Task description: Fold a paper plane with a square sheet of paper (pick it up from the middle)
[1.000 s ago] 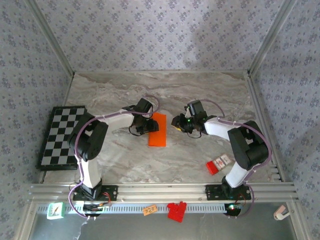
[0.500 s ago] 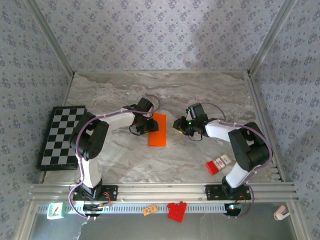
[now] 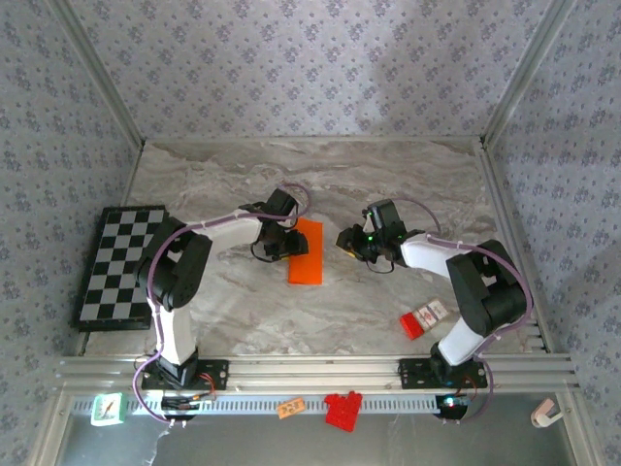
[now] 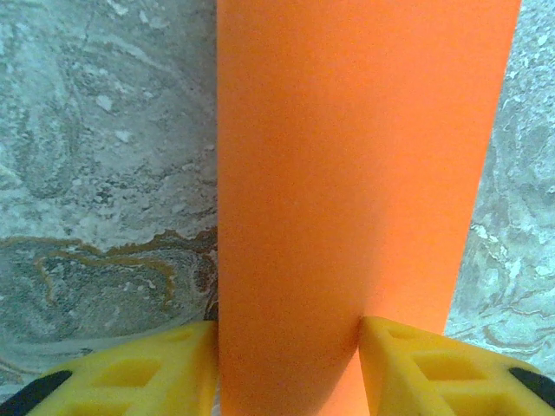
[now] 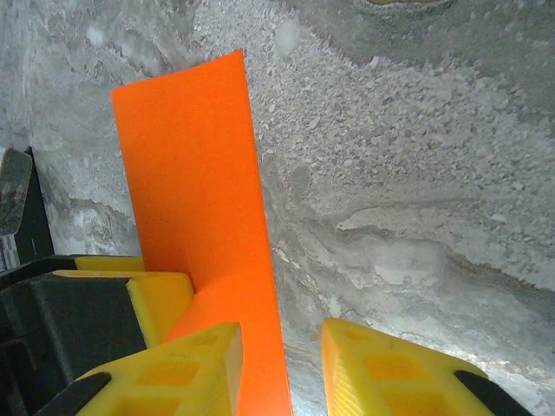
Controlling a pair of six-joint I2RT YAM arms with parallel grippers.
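From above, the sheet of paper, folded into a narrow orange rectangle, lies flat near the middle of the marble table; its long side runs roughly away from the arm bases. The left tool sits at the sheet's left edge, over its farther half; the right tool is near the sheet's right edge but apart from it, with bare table between them. A black-and-white checkerboard lies at the table's left side, well apart from the sheet; a small red-and-white box lies at the right, nearer the bases; red blocks and a small orange tag sit below the front rail.

In the left wrist view, the sheet runs straight up the picture from between the left tool's yellow fingers; the fingers stand parted, released rather than pinched on the thin paper; one meets the sheet's left edge and the other overlaps its orange surface; grey table shows on both sides.

In the right wrist view, the right tool is released, its fingers spread; the sheet's near end passes close to the left-hand finger, with bare table before the other; the left tool's yellow finger rests against the sheet's far side.
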